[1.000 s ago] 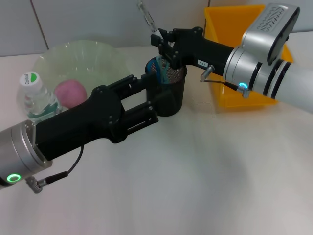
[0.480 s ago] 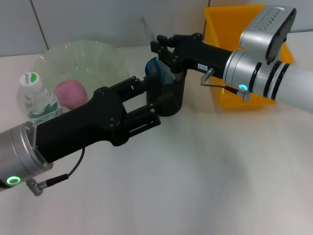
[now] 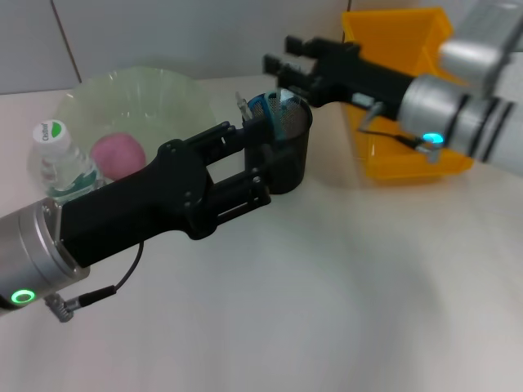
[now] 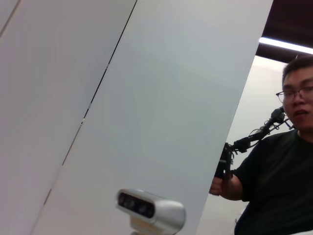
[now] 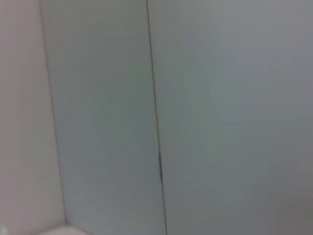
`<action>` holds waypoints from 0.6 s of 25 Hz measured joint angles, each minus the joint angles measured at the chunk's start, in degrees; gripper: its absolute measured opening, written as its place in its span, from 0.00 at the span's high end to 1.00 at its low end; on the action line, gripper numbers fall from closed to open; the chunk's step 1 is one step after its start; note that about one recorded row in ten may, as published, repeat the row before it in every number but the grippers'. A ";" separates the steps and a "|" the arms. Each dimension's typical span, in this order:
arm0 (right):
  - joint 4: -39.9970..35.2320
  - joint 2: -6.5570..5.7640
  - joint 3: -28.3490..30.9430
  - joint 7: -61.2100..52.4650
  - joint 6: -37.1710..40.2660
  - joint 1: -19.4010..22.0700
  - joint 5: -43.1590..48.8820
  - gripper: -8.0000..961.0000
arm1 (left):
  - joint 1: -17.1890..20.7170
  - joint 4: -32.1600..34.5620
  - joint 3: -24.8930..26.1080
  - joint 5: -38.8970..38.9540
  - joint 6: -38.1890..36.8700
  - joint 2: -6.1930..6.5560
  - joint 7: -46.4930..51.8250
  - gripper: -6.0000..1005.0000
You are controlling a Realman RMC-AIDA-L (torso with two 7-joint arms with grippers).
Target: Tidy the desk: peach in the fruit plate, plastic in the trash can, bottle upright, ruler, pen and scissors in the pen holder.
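A pale desk (image 3: 327,310) stood before a grey panelled wall (image 3: 163,37). The black holder (image 3: 288,155) held a clear ruler (image 3: 242,106) and blue-handled scissors (image 3: 265,106). The left gripper (image 3: 249,167) hung open, clear of the holder. The right gripper (image 3: 282,64) hung above it, fingers apart, empty. The peach (image 3: 118,155) lay in the plate (image 3: 139,90), the bottle (image 3: 57,167) upright beside it; a yellow bin (image 3: 400,49) stood behind.
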State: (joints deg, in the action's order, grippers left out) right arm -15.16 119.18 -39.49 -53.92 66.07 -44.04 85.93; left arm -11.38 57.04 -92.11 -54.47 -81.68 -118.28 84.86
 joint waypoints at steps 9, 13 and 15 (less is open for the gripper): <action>-22.15 -3.80 0.65 -24.91 26.50 18.96 -1.25 0.42 | -1.59 1.22 0.21 -2.48 2.68 0.14 1.76 0.35; -24.06 -10.30 0.66 -33.48 37.35 24.96 -0.42 0.32 | -1.69 5.76 4.24 -11.85 1.35 0.64 6.47 0.35; -23.89 -13.32 0.95 -34.96 41.74 27.41 0.80 0.27 | -1.65 7.68 6.78 -16.59 -0.42 0.91 8.71 0.35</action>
State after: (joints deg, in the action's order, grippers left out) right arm -39.05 105.86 -38.54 -88.87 107.81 -16.63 86.73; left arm -13.03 64.72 -85.33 -71.06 -82.09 -117.37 93.57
